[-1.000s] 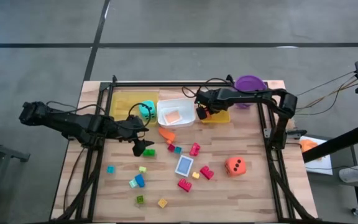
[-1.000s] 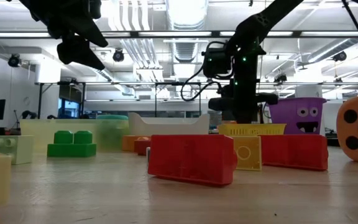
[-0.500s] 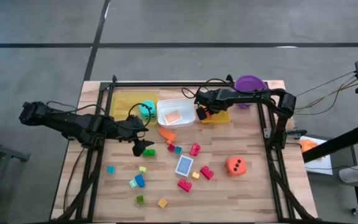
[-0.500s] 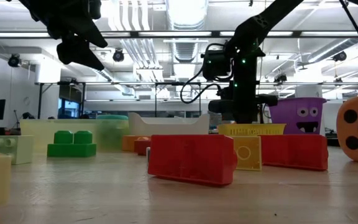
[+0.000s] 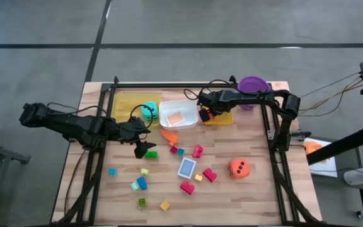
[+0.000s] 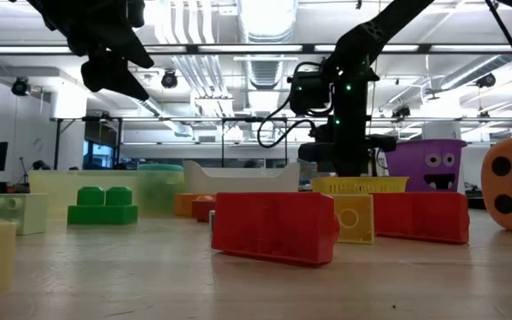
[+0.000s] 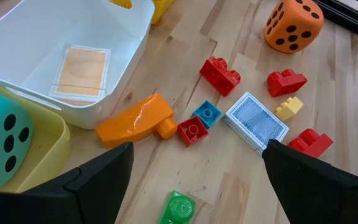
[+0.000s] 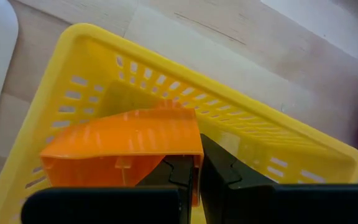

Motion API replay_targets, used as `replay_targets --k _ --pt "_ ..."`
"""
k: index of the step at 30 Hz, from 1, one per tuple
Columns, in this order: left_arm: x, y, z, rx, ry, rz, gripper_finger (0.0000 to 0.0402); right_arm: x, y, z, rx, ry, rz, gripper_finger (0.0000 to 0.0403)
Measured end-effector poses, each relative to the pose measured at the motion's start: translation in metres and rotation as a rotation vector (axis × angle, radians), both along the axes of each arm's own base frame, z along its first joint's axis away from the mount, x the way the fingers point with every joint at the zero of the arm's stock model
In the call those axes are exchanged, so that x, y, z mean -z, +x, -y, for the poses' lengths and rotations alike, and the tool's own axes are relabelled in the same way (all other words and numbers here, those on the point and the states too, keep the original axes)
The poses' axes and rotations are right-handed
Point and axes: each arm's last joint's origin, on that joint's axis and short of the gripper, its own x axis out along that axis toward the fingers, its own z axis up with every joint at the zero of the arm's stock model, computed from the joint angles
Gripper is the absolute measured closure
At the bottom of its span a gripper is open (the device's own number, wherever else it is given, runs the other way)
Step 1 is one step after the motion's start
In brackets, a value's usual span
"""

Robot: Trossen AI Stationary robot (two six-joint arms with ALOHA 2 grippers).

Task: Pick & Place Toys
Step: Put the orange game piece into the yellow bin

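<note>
Yellow slotted basket (image 8: pixel 241 143), upper centre in the high view, has the right gripper (image 8: pixel 194 171) above it, clamped on an orange block (image 8: pixel 123 146). White tray (image 7: pixel 129 37) holds an orange card (image 7: pixel 82 71); a teal die (image 7: pixel 2 146) apparently sits in the pale yellow tray (image 7: pixel 48 152). Left gripper (image 7: pixel 194 205) is spread apart above the green block (image 7: pixel 179 208).

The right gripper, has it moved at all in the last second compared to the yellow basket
No. In the high view the right gripper sits at the same spot over the yellow basket, beside the white tray, shut on an orange piece.
</note>
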Motion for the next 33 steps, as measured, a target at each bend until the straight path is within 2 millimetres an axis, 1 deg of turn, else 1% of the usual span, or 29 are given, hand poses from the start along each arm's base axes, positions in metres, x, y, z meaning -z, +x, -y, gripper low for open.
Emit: replay_targets --k 10,13,16,23,26,30,33 --pt "0.0 0.0 0.0 0.0 0.0 0.0 0.0048 0.0 0.001 -0.001 -0.038 0.021 0.0 0.0394" --pt "0.0 0.0 0.0 0.0 0.0 0.0 0.0048 0.0 0.001 -0.001 -0.043 0.023 0.0 0.0384" --pt "0.0 0.0 0.0 -0.002 -0.002 0.001 0.0048 0.0 0.001 -0.001 -0.038 0.025 0.003 0.0355" --pt "0.0 0.0 0.0 -0.002 -0.002 0.001 0.0048 0.0 0.001 -0.001 -0.034 0.026 0.005 0.0263" --pt "0.0 0.0 0.0 -0.002 -0.002 0.001 0.0048 0.0 0.001 -0.002 -0.035 0.028 0.003 0.0232" --pt "0.0 0.0 0.0 -0.002 -0.002 0.001 0.0048 -0.004 -0.001 -0.002 -0.038 0.033 0.008 0.0206" --pt "0.0 0.0 0.0 -0.002 -0.001 0.001 0.0048 -0.01 -0.001 -0.005 -0.046 0.029 0.026 0.0201"
